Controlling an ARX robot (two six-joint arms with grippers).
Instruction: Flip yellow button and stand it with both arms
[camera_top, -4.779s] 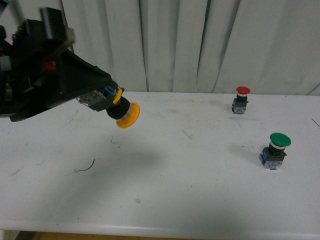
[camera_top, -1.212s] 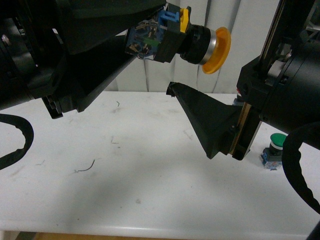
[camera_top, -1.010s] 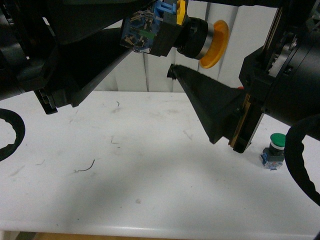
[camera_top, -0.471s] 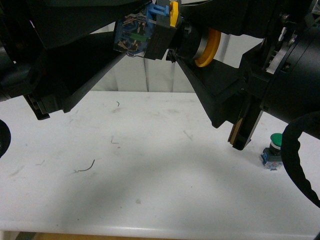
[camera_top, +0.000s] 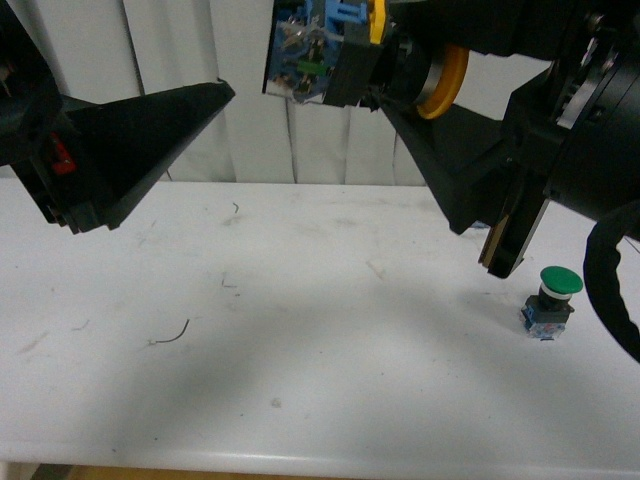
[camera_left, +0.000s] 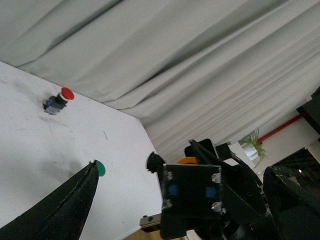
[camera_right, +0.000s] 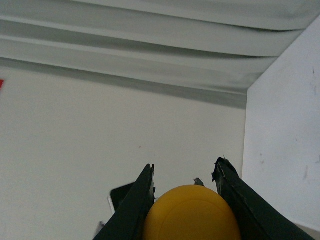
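Mid-air handover, upper centre: right jaws clenched on yellow button (camera_top: 345, 60); left jaws released, apart. Next: rotate cap-up, lower to bench (camera_top: 300, 330).

Yellow button (camera_top: 320, 50) aloft, horizontal, cap clamped in right gripper (camera_top: 405, 70), left gripper (camera_top: 200, 100) apart

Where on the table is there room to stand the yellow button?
The wide middle of the table is bare, from the small dark thread across to the green button, and so is the front edge. It is crowded on the right, where the green button stands below the right hand holding the yellow button.
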